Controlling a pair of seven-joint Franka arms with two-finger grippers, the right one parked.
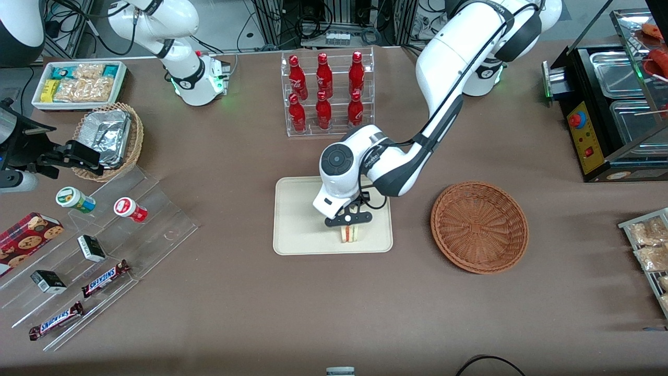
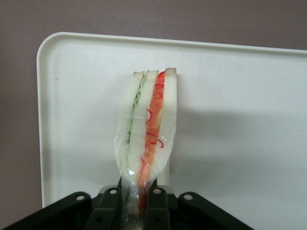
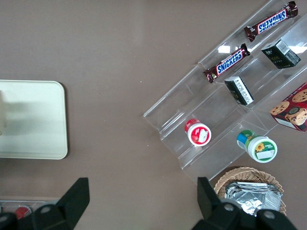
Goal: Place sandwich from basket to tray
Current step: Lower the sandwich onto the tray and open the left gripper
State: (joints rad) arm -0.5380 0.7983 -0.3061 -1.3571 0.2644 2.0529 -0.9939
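Presently: sandwich (image 1: 350, 234), one wedge of pale bread in clear wrap, layers of green, orange and red showing edge-on in the wrist view (image 2: 148, 129). Stands on the tray (image 1: 297, 219), near the tray's edge nearest the front camera.

Gripper (image 1: 348, 221), black, on the working arm, directly above the sandwich. Jaws clamped on the wedge's upper end; in the wrist view the fingers (image 2: 108, 207) press the wrap from both sides.

Tray, cream-white, rectangular, rounded corners, low rim (image 2: 43, 96). Lies at mid-table. Holds the sandwich only; the rest of its surface is bare.

Basket (image 1: 479, 226), reddish-brown wicker, round and shallow. Sits beside the tray toward the working arm's end of the table, near but apart from it. Nothing inside.

Bottle rack (image 1: 329, 93), clear acrylic, stepped, six red bottles in two rows. Farther from the front camera than the tray.

Tan basket (image 1: 110, 140), lighter wicker, holding foil containers, toward the parked arm's end.

White box (image 1: 79, 83) of snack packets, farther from the camera than the tan basket.

Clear stepped display (image 1: 99, 256), toward the parked arm's end, nearer the camera. Carries two small tubs, dark small boxes, two Snickers bars (image 1: 106, 278) and a cookie box (image 1: 26, 241).

Black counter unit (image 1: 608, 109) with steel pans, at the working arm's end.
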